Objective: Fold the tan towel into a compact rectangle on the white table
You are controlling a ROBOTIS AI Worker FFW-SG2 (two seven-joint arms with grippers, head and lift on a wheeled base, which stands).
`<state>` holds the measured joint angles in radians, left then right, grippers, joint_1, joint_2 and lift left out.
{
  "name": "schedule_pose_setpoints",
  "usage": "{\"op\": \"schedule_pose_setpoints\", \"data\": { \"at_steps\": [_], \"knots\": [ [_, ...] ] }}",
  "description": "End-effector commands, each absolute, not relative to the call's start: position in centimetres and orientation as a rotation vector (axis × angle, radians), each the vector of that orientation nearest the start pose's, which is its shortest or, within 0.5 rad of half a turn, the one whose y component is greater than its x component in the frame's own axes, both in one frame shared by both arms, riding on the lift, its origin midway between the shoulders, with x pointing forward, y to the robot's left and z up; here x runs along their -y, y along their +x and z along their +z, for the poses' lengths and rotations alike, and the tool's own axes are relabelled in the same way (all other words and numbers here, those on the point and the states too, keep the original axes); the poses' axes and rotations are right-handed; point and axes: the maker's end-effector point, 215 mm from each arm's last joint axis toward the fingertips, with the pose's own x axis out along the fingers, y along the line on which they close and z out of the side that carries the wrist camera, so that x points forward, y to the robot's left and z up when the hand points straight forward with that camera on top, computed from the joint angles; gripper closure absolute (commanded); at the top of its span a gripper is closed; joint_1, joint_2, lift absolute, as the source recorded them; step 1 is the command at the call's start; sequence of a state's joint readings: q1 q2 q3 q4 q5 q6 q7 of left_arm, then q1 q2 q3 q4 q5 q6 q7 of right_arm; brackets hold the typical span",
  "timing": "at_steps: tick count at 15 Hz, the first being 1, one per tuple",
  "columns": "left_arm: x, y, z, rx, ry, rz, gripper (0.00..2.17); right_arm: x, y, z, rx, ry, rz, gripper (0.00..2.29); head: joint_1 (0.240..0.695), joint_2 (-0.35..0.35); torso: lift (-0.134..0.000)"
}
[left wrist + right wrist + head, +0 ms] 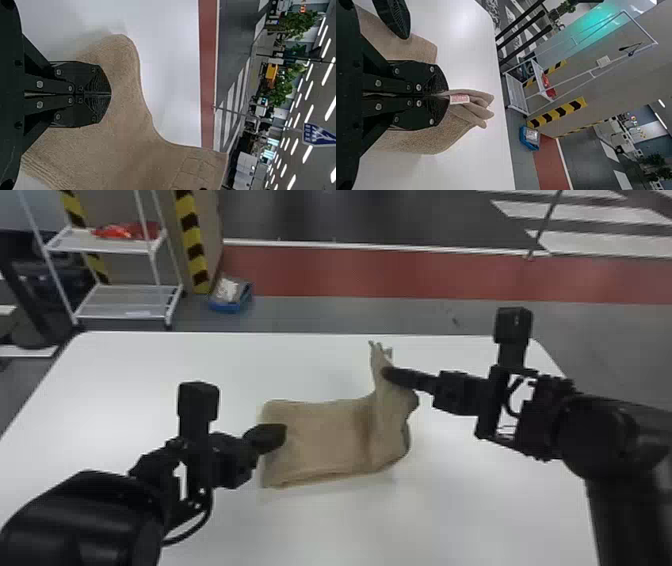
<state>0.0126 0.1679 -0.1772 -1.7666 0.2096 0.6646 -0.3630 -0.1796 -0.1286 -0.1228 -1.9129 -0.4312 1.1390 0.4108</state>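
Note:
On the white table (175, 360) lies the tan towel (320, 435), its left part flat and its right part lifted into an upright fold. My right gripper (387, 374) is at that raised fold; in the right wrist view the right gripper (447, 95) is shut on the gathered towel (472, 113) beside a small white label. My left gripper (280, 435) is over the towel's left edge. In the left wrist view the left gripper (111, 94) has its fingertips together, with the towel (126, 130) beneath and around them; no cloth is visible between them.
Behind the table's far left corner stands a white wire shelf (125, 302) with a red item on it. A blue bin (230, 296) sits on the floor past the far edge. Bare white tabletop surrounds the towel.

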Motion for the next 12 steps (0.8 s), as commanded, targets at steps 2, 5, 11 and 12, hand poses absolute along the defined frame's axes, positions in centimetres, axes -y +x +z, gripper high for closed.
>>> {"op": "schedule_pose_setpoints", "data": {
  "at_steps": [2, 5, 11, 12],
  "knots": [
    [-9.4, 50.8, -45.8, -0.556, -0.096, -0.58, 1.69, 13.2, 56.1, -30.9, -0.551, 0.338, 0.588, 1.11, 0.695, -0.059, -0.125],
    [-9.9, 50.8, -46.7, -0.572, -0.077, -0.565, 1.69, 11.2, 55.4, -31.1, -0.593, 0.326, 0.618, 1.11, 0.695, -0.039, -0.125],
    [-8.8, 50.4, -47.0, -0.578, -0.081, -0.579, 1.72, 7.0, 53.2, -31.6, -0.645, 0.324, 0.702, 1.11, 0.695, 0.0, -0.125],
    [-8.5, 50.2, -47.2, -0.582, -0.089, -0.583, 1.72, 5.8, 53.1, -32.0, -0.65, 0.328, 0.715, 1.11, 0.695, 0.009, -0.125]
  ]
}}
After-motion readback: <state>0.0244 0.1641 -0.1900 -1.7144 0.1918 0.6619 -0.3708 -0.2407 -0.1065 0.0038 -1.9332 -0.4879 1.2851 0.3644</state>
